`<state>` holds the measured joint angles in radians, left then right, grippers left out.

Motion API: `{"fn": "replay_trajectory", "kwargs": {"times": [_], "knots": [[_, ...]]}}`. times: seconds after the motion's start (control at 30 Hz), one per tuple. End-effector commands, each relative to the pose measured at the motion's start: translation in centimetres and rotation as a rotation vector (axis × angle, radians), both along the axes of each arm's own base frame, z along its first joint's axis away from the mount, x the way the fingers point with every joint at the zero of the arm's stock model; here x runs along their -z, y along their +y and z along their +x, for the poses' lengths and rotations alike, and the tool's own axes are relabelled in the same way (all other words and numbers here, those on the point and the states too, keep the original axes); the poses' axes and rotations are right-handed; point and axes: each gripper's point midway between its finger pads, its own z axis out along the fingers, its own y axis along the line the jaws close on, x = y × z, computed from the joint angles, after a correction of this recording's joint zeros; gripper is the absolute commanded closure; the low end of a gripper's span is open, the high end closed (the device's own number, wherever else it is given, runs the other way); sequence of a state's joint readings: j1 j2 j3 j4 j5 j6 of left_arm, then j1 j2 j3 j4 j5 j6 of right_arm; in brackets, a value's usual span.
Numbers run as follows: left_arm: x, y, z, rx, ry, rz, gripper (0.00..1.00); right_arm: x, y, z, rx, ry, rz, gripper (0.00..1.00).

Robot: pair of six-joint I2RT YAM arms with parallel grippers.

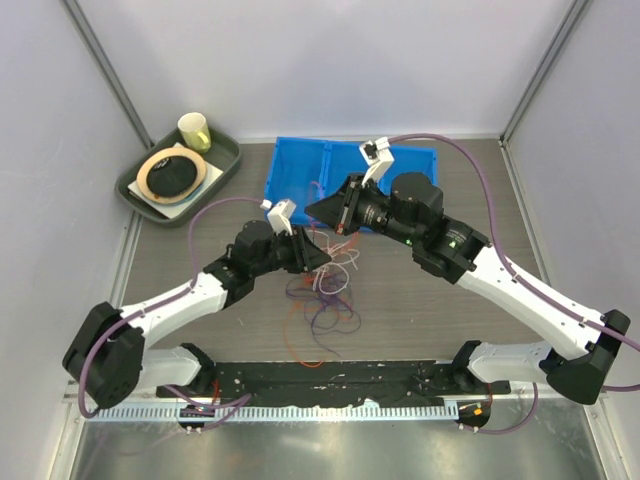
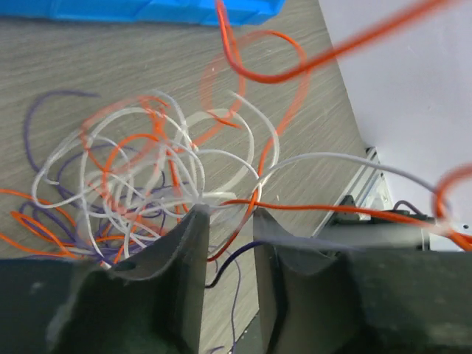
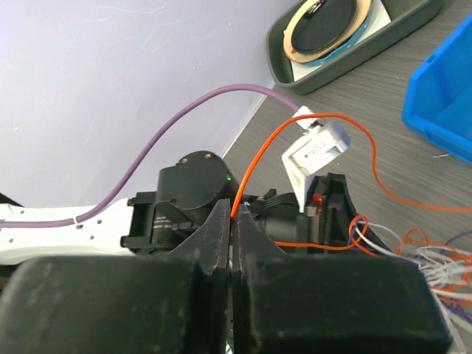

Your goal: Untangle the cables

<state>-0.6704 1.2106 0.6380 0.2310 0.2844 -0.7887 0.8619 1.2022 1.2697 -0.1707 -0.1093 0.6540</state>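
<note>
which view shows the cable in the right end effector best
Right wrist: the right end effector is shut on an orange cable, close up. Top shows it too thin to follow; left wrist shows orange loops, unclear which.

A dark grey, wood-grained table (image 1: 450, 310) carries three things. A blue plastic bin (image 1: 300, 165) sits at the far middle. A dark green tray (image 1: 228, 160) sits at the far left, apart from the bin. A loose tangle of white, orange and purple cables (image 1: 325, 300) lies at the centre, near the bin's front wall.
</note>
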Motion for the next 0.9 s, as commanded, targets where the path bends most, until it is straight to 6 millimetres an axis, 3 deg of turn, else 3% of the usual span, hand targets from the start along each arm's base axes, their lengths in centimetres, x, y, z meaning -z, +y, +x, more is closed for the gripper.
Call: {"fn": "replay_trajectory", "kwargs": {"times": [0.0, 0.03, 0.13, 0.3, 0.47, 0.57, 0.67, 0.7, 0.77, 0.8, 0.87], "knots": [[-2.0, -1.6, 0.8, 0.044, -0.061, -0.046, 0.73, -4.4, -0.3, -0.9, -0.026, -0.067, 0.086, 0.99], [-1.4, -1.5, 0.5, 0.051, -0.054, -0.035, 0.83, -5.0, -0.9, -0.9, -0.008, -0.09, 0.079, 0.99], [0.0, -0.9, 0.0, 0.04, -0.038, -0.02, 1.0, -6.4, -3.0, -0.5, 0.081, -0.133, 0.07, 0.99], [2.4, 0.7, -1.6, 0.021, 0.016, 0.022, 1.0, -8.6, -7.4, 1.7, 0.317, -0.195, 0.01, 0.99], [6.4, 3.8, -3.7, -0.045, 0.111, 0.125, 1.0, -10.5, -12.1, 3.7, 0.544, -0.281, -0.058, 0.99], [7.6, 5.6, -5.1, -0.074, 0.142, 0.161, 0.99, -12.0, -14.8, 4.5, 0.677, -0.318, -0.084, 0.99], [7.7, 7.0, -6.5, -0.097, 0.16, 0.166, 0.89, -14.2, -17.4, 4.9, 0.796, -0.365, -0.105, 0.99], [8.1, 7.4, -7.0, -0.1, 0.174, 0.169, 0.82, -14.6, -18.0, 4.9, 0.819, -0.383, -0.124, 0.99], [7.5, 8.0, -7.6, -0.11, 0.162, 0.149, 0.84, -15.5, -18.8, 4.8, 0.847, -0.4, -0.121, 0.99], [7.7, 8.3, -7.9, -0.118, 0.163, 0.147, 0.94, -15.7, -18.9, 4.8, 0.85, -0.413, -0.132, 0.99], [7.6, 9.3, -7.9, -0.164, 0.156, 0.15, 1.0, -16.6, -18.9, 4.7, 0.847, -0.435, -0.111, 0.99]]}}
